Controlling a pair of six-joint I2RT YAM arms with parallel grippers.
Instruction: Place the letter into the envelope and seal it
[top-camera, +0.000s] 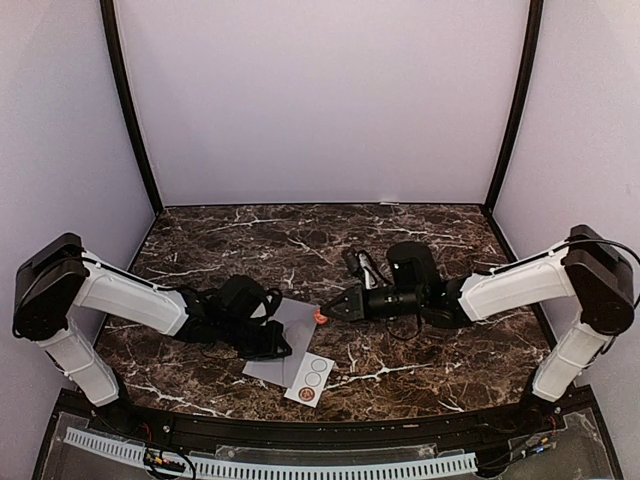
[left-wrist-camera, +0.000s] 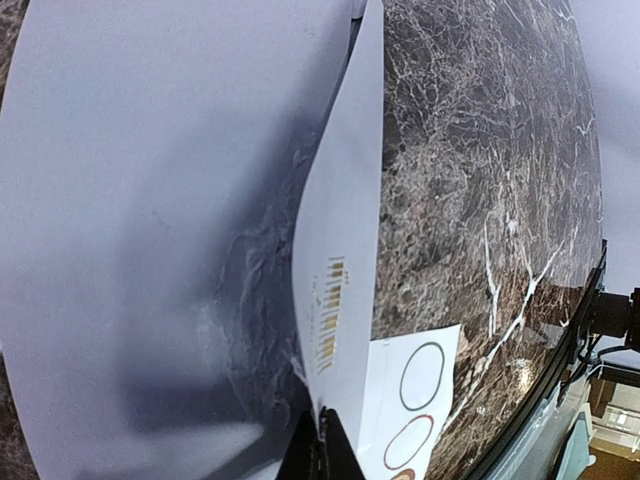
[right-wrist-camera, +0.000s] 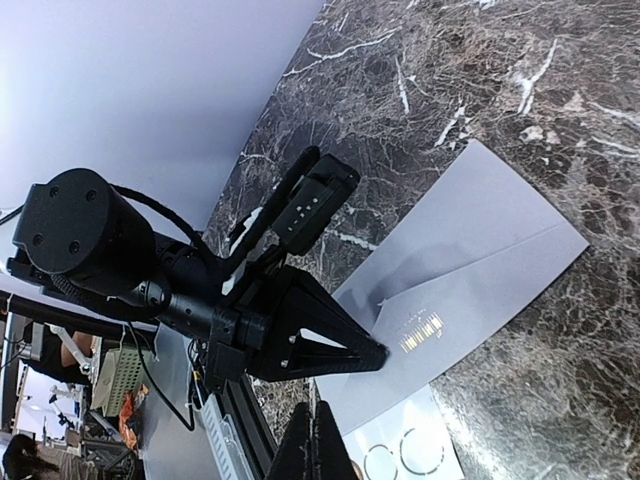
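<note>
Left claw (left-wrist-camera: 318, 448) was clenched on the edge of the envelope (top-camera: 297, 318), which spread ahead of its tips and bowed up there. The paper looked thin, light, floppy and prob. slick on the surface (top-camera: 430, 240) — best pinched at an edge. Right claw (top-camera: 328, 313) was clenched just beside it — couldn't tell if it held anything.

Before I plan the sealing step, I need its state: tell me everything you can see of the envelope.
The envelope is grey-lavender paper, a long rectangle lying on the marble table, its pointed flap apparently folded down, small gold barcode-like print near one long edge. The shut left fingers rest on that edge; the sticker strip abuts one corner.
</note>
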